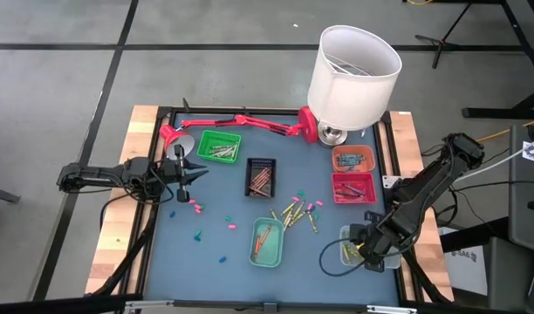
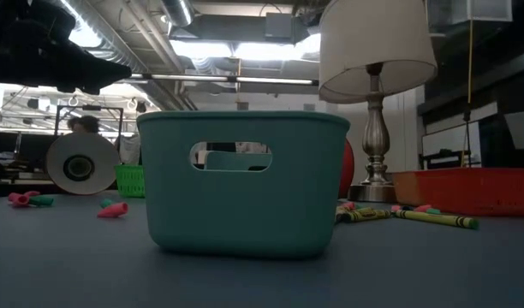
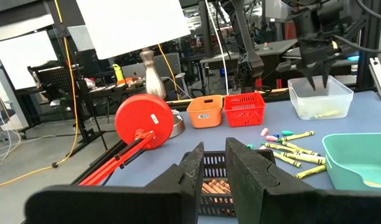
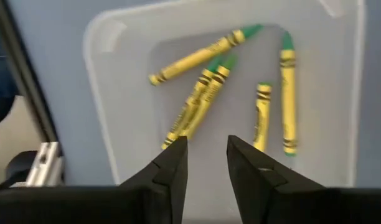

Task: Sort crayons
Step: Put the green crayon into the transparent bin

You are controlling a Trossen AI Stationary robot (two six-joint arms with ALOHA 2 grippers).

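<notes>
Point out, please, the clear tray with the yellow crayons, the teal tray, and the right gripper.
clear tray (image 4: 125,93): right wrist view, bare floor.
teal tray (image 2: 245,201): low view, front wall.
right gripper (image 4: 206,165): right wrist view, between its open fingertips, above the clear tray.

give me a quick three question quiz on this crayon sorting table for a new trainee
1. True or false: the right pincer hangs over the clear tray.
2. What colour tips do the crayons in the clear tray have? A green, B pink, C blue.
3. Fill in: the brown crayons lie in the ___ basket.

Key: 1 true; 2 A; 3 black.
</notes>
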